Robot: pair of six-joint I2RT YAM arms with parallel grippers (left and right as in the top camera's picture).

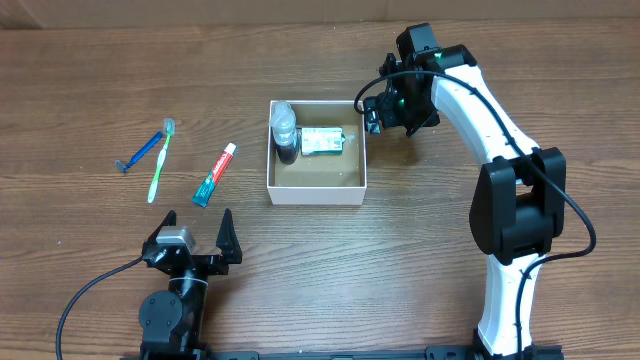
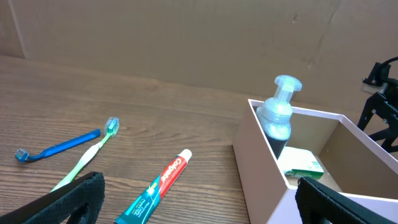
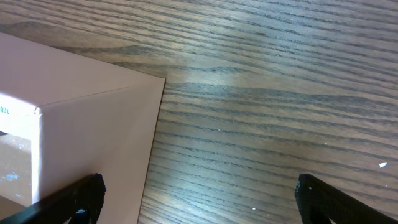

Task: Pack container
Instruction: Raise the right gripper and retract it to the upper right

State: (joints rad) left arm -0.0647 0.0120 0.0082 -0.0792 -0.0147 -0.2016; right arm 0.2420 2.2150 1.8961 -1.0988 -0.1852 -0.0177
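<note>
The container [image 1: 316,190] is a square white box with a brown floor at the table's middle. It holds a clear pump bottle [image 1: 285,128] and a green-and-white packet [image 1: 323,142]; both also show in the left wrist view, bottle [image 2: 278,112] and packet [image 2: 303,163]. A toothpaste tube [image 1: 214,175], a green toothbrush [image 1: 160,160] and a blue razor [image 1: 141,152] lie on the table to its left. My right gripper [image 1: 372,112] is open and empty just outside the box's far right corner [image 3: 93,143]. My left gripper [image 1: 199,232] is open and empty near the front edge.
A cardboard wall [image 2: 186,37] stands behind the table. The right arm [image 1: 500,140] reaches over the table's right side.
</note>
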